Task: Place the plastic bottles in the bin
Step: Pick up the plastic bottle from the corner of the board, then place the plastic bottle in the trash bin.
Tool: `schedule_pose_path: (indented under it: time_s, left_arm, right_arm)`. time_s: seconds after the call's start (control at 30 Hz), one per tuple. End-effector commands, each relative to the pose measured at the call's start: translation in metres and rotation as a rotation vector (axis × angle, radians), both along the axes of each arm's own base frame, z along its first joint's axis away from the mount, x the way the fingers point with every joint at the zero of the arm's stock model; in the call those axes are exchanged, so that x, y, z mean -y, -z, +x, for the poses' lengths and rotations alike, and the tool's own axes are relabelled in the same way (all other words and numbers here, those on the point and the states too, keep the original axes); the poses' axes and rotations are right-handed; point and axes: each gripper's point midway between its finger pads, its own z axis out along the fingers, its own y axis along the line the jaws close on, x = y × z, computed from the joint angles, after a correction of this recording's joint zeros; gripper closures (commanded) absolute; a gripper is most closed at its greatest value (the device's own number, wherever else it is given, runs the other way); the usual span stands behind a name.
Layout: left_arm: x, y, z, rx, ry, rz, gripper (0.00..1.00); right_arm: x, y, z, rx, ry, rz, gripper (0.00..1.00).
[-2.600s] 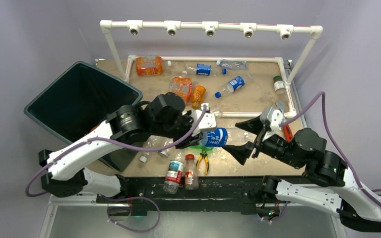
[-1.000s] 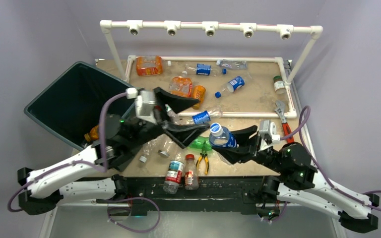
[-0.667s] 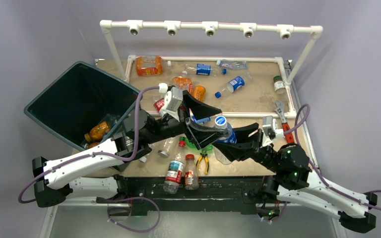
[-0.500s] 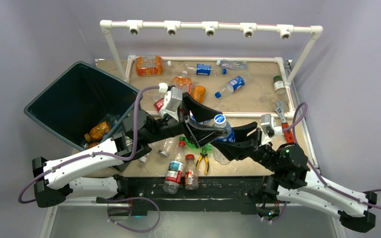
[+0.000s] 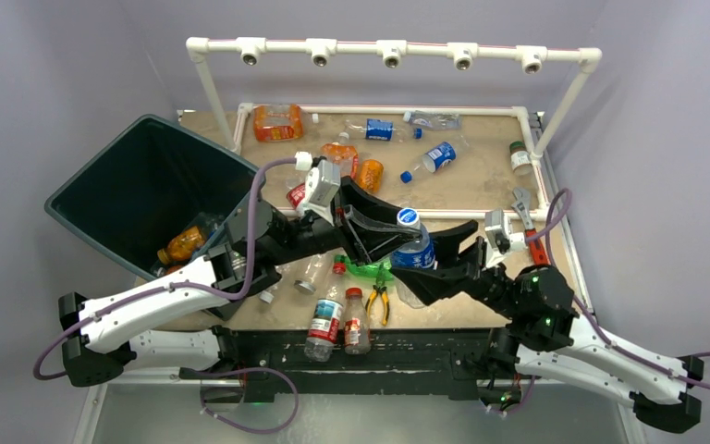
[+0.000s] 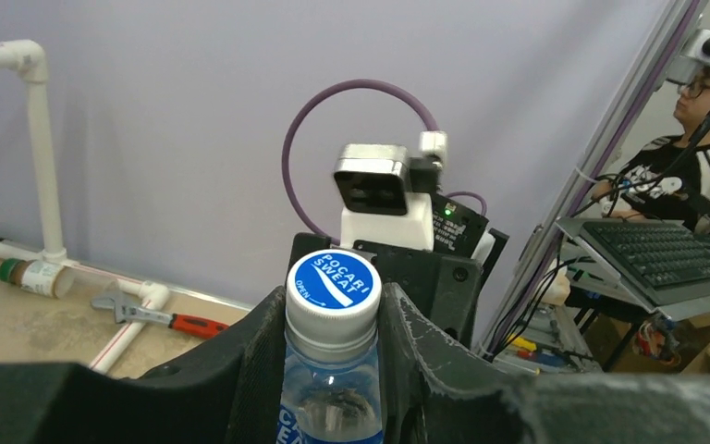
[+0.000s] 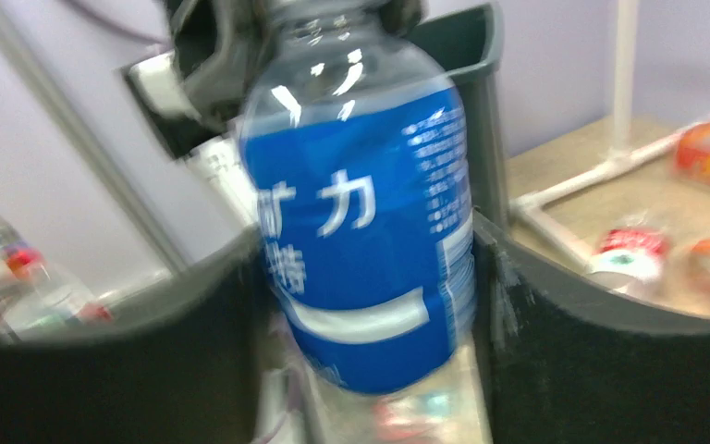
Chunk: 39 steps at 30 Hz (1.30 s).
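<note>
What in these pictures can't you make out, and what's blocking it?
Top view: the green bottle is partly hidden under the left claw.
Top view: the left arm covers the near corner of the bin, hiding whatever lies there.
Left wrist view: the bottom edge cuts off the blue-label bottle; whether the fingers squeeze it is unclear.
Right wrist view: blur smears the bottles on the table.

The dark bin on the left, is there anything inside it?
The bin holds an orange bottle near its front corner, with a smaller orange shape beside it. Clear plastic bottles also lie around the orange bottle. The left arm covers the corner nearest the table.
</note>
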Motion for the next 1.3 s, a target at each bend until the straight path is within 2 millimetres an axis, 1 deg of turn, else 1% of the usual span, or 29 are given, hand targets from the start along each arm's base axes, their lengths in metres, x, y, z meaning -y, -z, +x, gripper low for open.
schedule_pose_path:
  time_s: [0.0, 0.03, 0.07, 0.1, 0.17, 0.23, 0.27, 0.3, 0.37, 0.43, 0.47, 0.57, 0.63, 0.7, 0.8, 0.9, 0.97, 1.03, 1.07, 1.1, 1.13, 1.17, 1.27]
  left_arm:
    - [-0.014, -0.033, 0.006, 0.047, -0.072, -0.036, 1.0]
    - [-0.02, -0.039, 0.011, 0.059, -0.118, -0.034, 1.0]
    - [-0.026, -0.043, 0.018, 0.069, -0.17, -0.022, 1.0]
    - [-0.036, -0.053, 0.026, 0.081, -0.236, -0.018, 1.0]
    - [-0.06, -0.071, 0.046, 0.095, -0.397, 0.004, 1.0]
    - [-0.093, -0.085, 0.068, 0.092, -0.584, 0.042, 1.0]
    - [-0.113, -0.093, 0.079, 0.104, -0.691, 0.058, 1.0]
    - [-0.135, -0.099, 0.089, 0.1, -0.801, 0.068, 1.0]
    - [-0.181, -0.112, 0.104, 0.1, -1.023, 0.076, 1.0]
    - [-0.224, -0.121, 0.115, 0.08, -1.24, 0.081, 1.0]
    - [-0.241, -0.128, 0.117, 0.087, -1.332, 0.089, 1.0]
    - [-0.279, -0.133, 0.123, 0.103, -1.591, 0.212, 1.0]
    - [-0.293, -0.137, 0.121, 0.09, -1.671, 0.21, 1.0]
    - [-0.304, -0.141, 0.118, 0.078, -1.705, 0.196, 1.0]
    - [-0.316, -0.138, 0.115, 0.063, -1.766, 0.229, 1.0]
    - [-0.318, -0.129, 0.117, 0.07, -1.803, 0.297, 1.0]
    - [-0.318, -0.122, 0.123, 0.07, -1.821, 0.334, 1.0]
    - [-0.323, -0.117, 0.141, 0.079, -1.851, 0.365, 1.0]
    - [-0.333, -0.106, 0.157, 0.059, -1.887, 0.409, 1.0]
    - [-0.333, -0.098, 0.171, 0.081, -1.882, 0.481, 1.0]
    - [-0.355, -0.09, 0.186, 0.053, -1.937, 0.51, 1.0]
    - [-0.36, -0.082, 0.198, 0.017, -1.935, 0.495, 1.0]
    - [-0.365, -0.058, 0.213, -0.028, -1.947, 0.519, 1.0]
  right_arm:
    - [0.001, -0.017, -0.007, 0.005, -0.03, -0.013, 0.16]
    - [0.003, -0.019, -0.006, -0.002, -0.023, -0.014, 0.03]
    - [0.005, -0.02, -0.006, -0.012, -0.017, -0.017, 0.01]
    - [0.008, -0.022, -0.006, -0.018, -0.01, -0.019, 0.01]
    - [0.015, -0.025, -0.007, -0.025, 0.003, -0.024, 0.01]
    - [0.023, -0.024, -0.001, -0.047, 0.048, -0.028, 0.01]
    - [0.027, -0.022, 0.003, -0.061, 0.075, -0.03, 0.01]
    - [0.032, -0.019, 0.007, -0.081, 0.106, -0.028, 0.01]
    - [0.032, -0.007, 0.008, -0.118, 0.105, -0.049, 0.01]
    - [0.033, 0.002, 0.01, -0.143, 0.115, -0.05, 0.01]
    - [0.033, 0.005, 0.011, -0.148, 0.118, -0.048, 0.01]
    - [0.029, 0.015, 0.013, -0.166, 0.121, -0.053, 0.01]
    - [0.027, 0.018, 0.015, -0.175, 0.119, -0.054, 0.01]
    - [0.024, 0.022, 0.015, -0.181, 0.113, -0.058, 0.01]
    - [0.018, 0.026, 0.015, -0.187, 0.099, -0.067, 0.01]
    - [0.014, 0.029, 0.015, -0.193, 0.091, -0.075, 0.01]
    - [0.013, 0.029, 0.015, -0.194, 0.087, -0.072, 0.01]
    - [0.011, 0.028, 0.015, -0.193, 0.079, -0.066, 0.01]
    - [0.01, 0.027, 0.015, -0.193, 0.077, -0.062, 0.01]
    - [0.009, 0.027, 0.015, -0.192, 0.076, -0.061, 0.01]
    - [0.008, 0.026, 0.016, -0.192, 0.077, -0.059, 0.01]
    - [0.008, 0.024, 0.017, -0.192, 0.083, -0.053, 0.01]
    - [0.008, 0.023, 0.019, -0.195, 0.095, -0.048, 0.01]
